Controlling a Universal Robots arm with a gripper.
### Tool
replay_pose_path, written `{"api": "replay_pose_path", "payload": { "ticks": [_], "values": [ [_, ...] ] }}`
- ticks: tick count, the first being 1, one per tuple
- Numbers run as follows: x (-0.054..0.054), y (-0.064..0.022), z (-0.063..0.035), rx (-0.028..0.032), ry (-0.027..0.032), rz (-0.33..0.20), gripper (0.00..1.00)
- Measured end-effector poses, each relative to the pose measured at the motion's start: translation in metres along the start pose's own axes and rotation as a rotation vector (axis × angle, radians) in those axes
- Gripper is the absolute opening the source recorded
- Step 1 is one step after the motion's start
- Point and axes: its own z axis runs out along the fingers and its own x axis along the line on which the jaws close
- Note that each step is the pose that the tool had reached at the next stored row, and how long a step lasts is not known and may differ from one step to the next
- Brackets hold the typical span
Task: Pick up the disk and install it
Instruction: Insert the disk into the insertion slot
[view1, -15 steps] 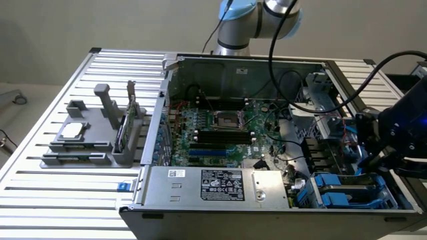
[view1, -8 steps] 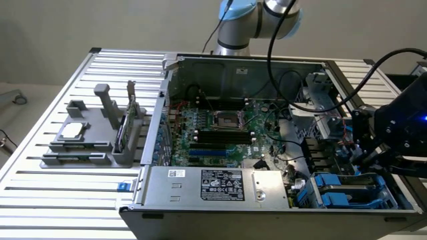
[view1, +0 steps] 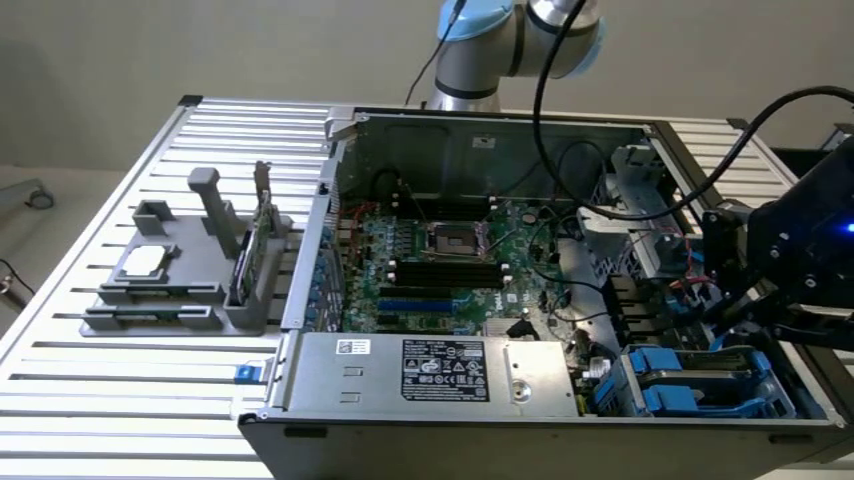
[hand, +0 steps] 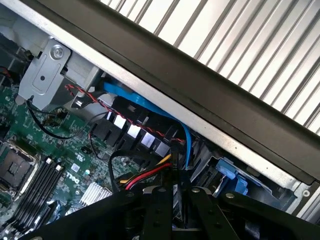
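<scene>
Cable connector seemingly clamped in pincer (hand: 175, 194), poised above drive bay (view1: 767, 395).

**Robotics laboratory bench arranged for computer-assembly trials.** A table (view1: 134, 400) of ribbed aluminium profile carries an open desktop computer case (view1: 534, 440), with its motherboard (view1: 454, 270) and power supply (view1: 441, 375) exposed. On the exterior view's left, beside the case, a grey fixture (view1: 174, 300) presents loose components in separate slots, some flat and some upright. An industrial robot arm (view1: 467, 60) with a blue joint cap rises behind the case, and a black cable (view1: 537, 90) hangs down from it. The backdrop is a plain, bare wall (view1: 200, 50).
</scene>
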Motion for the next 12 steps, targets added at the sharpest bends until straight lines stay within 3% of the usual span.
{"api": "replay_pose_path", "payload": {
  "ticks": [12],
  "values": [
    [0.0007,-0.0002,-0.0060,-0.0059,-0.0028,0.056,0.17]
  ]
}}
